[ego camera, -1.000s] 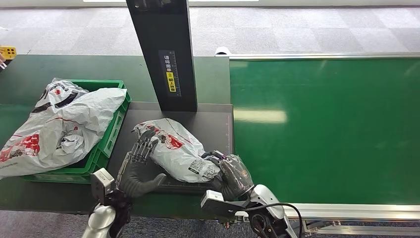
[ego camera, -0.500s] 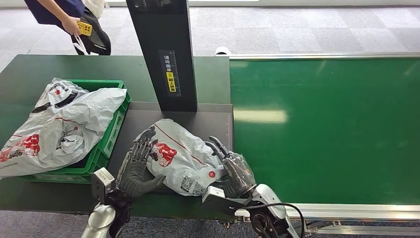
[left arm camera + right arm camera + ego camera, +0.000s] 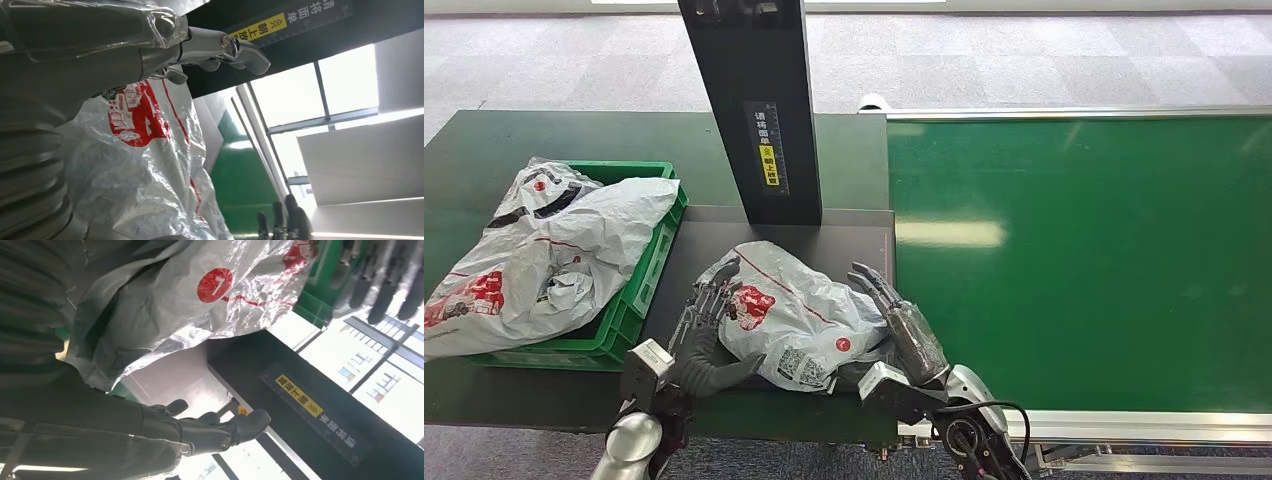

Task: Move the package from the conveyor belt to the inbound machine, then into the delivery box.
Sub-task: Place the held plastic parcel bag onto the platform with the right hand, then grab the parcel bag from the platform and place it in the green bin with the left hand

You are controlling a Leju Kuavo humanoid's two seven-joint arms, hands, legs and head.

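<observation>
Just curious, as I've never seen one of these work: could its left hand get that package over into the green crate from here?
Probably yes: the left hand is against the package, beside the green crate. But bags already heaped there leave little room.

Parcel-sorting station, indoors: wide green conveyor belt with metal rim, dark scanner column on a grey platform, green crate heaped with plastic mail bags, grey carpet tiles.
</observation>
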